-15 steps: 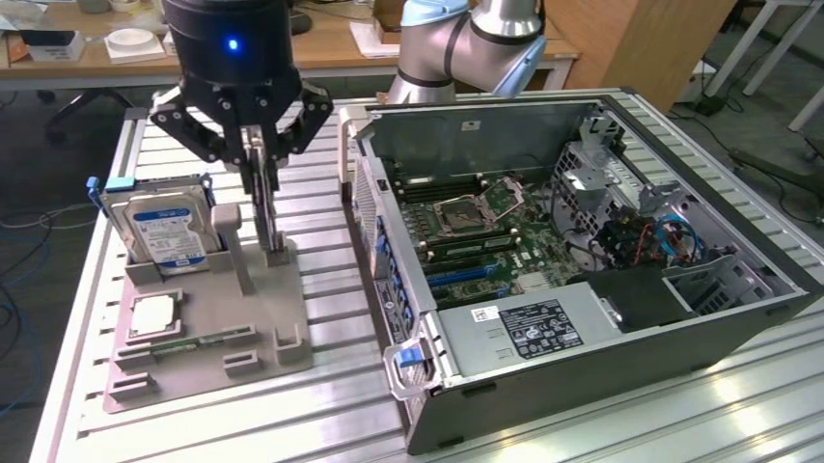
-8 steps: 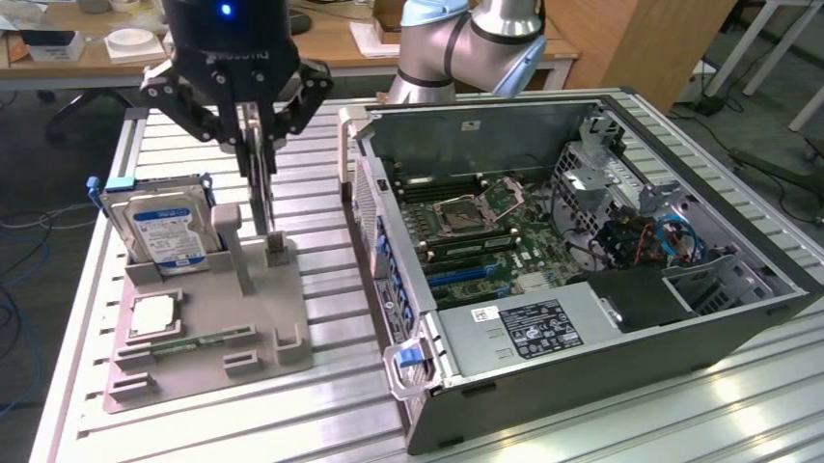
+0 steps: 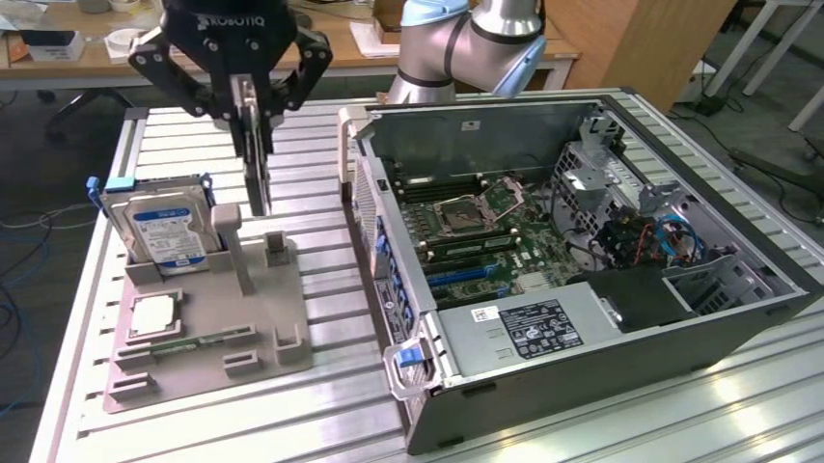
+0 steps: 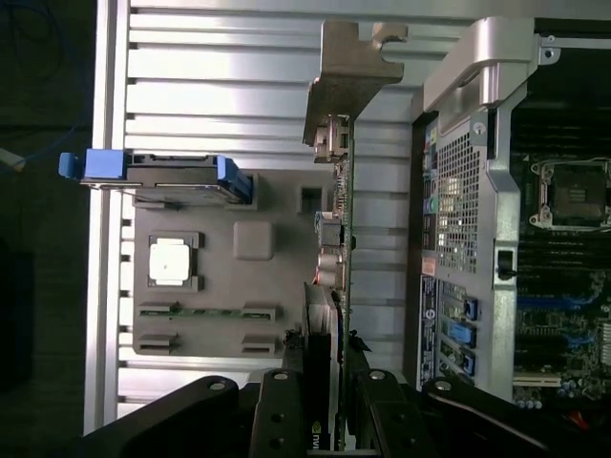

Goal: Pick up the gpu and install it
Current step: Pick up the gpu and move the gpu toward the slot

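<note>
Gpu: one, in claw.

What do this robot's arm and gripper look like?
The arm is built from rounded silver-grey tube sections with light blue caps at the joints. The gripper is black. It has a blocky body with white lettering and two fingers made of jointed, linked bars that narrow toward the tips.

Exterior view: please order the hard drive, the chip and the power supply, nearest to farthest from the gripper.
Gripper holds the gpu.
1. Hard drive, upright in tray.
2. Chip, flat on tray.
3. Power supply, inside case.
</note>
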### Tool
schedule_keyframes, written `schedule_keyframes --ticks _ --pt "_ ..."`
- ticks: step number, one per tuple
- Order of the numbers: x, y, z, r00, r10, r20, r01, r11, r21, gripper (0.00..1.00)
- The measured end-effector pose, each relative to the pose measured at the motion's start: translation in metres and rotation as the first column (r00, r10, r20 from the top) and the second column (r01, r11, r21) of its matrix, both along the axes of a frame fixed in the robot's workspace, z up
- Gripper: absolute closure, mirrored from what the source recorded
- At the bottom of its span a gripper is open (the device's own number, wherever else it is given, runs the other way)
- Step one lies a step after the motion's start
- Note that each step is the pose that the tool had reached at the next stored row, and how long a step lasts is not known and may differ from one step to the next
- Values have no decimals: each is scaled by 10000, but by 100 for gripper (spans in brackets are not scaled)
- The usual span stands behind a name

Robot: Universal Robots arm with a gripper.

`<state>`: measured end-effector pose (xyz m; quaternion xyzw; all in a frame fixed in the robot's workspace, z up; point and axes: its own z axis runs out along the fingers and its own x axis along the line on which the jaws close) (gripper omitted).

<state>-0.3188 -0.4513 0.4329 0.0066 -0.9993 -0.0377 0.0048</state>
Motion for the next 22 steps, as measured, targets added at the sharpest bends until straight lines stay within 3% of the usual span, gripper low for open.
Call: schedule_keyframes --ticks 3,9,22 --pt "0 0 62 10000 -15 1 15 10000 0 73" --pt "17 0 66 10000 -27 -1 27 10000 -1 73" --pt "374 0 65 10000 -82 0 82 10000 0 73"
